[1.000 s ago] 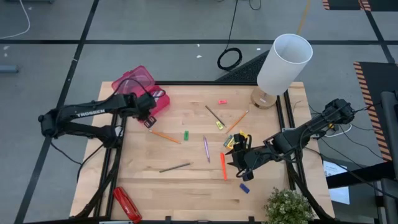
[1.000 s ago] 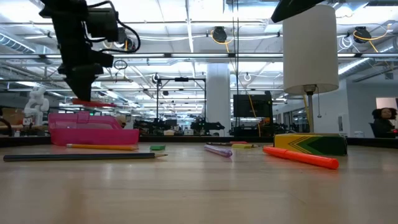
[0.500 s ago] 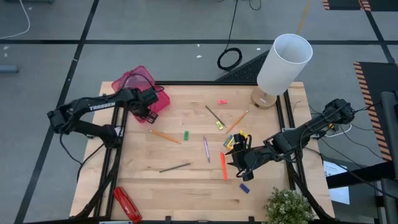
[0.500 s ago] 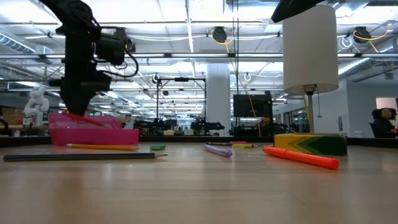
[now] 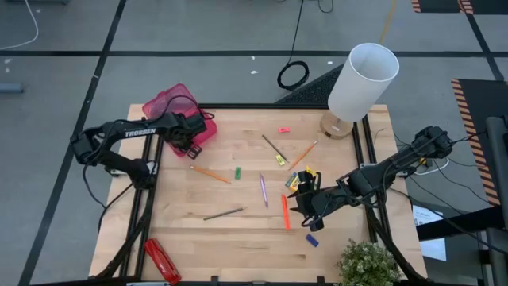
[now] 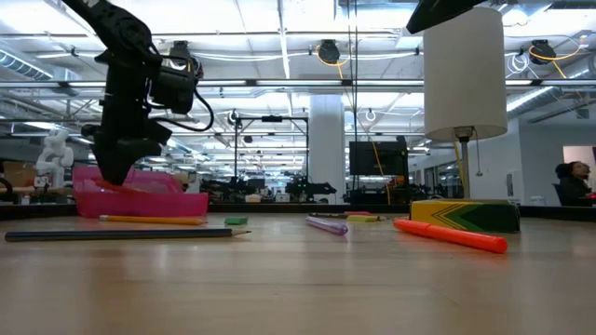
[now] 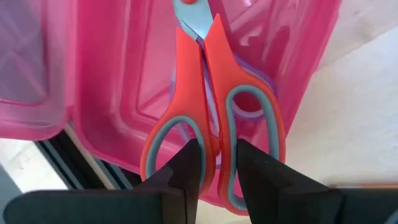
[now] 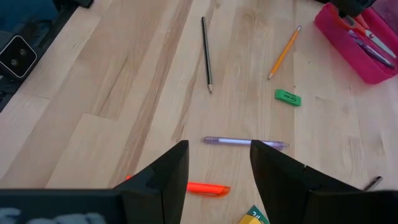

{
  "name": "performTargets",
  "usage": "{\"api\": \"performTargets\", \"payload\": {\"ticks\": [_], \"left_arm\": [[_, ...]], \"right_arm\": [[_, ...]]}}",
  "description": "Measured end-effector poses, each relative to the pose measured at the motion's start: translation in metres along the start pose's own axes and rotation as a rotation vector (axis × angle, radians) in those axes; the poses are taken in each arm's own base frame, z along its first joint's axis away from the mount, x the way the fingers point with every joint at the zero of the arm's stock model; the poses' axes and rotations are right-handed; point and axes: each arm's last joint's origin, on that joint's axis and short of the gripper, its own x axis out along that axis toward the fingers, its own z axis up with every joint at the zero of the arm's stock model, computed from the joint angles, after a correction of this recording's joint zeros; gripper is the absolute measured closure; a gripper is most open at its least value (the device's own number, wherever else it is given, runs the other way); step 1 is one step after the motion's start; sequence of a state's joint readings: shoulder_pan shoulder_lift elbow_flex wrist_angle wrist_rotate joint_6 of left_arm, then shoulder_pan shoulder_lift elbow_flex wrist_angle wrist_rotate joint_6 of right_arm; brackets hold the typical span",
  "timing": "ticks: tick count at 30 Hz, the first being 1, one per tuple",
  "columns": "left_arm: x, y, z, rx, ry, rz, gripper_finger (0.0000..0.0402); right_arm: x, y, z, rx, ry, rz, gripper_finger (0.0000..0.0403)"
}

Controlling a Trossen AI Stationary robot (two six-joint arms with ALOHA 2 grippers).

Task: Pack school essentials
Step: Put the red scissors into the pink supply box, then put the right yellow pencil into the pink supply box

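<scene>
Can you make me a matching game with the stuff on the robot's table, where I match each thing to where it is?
Things:
1. red scissors
2. green eraser
3. orange marker
4. lamp

Places:
A. at the table's far right corner
B. in the left end effector, over the pink box
C. on the bare wood between the orange pencil and the purple pen
D. lying on the wood just in front of the right end effector

Pairs: 1-B, 2-C, 3-D, 4-A

Bright, even overhead light; soft shadows.
</scene>
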State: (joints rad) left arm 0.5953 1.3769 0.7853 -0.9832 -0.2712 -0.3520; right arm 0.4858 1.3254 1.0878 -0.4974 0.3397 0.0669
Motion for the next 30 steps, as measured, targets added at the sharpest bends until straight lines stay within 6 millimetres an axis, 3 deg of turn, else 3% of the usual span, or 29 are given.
{"api": "performTargets", "payload": {"ticks": [21,30], "left_arm": [[0.011,0.001,0.012,0.03,-0.036,0.074,0.025],[-0.036,-0.002,0.007,0.0,-0.182,0.05,0.025]], "right_arm": [[0.0,0.0,0.0,-0.003,0.0,0.0,0.0238],[0.001,-0.002,0.003,0.008,-0.026,-0.006,0.0238]]}}
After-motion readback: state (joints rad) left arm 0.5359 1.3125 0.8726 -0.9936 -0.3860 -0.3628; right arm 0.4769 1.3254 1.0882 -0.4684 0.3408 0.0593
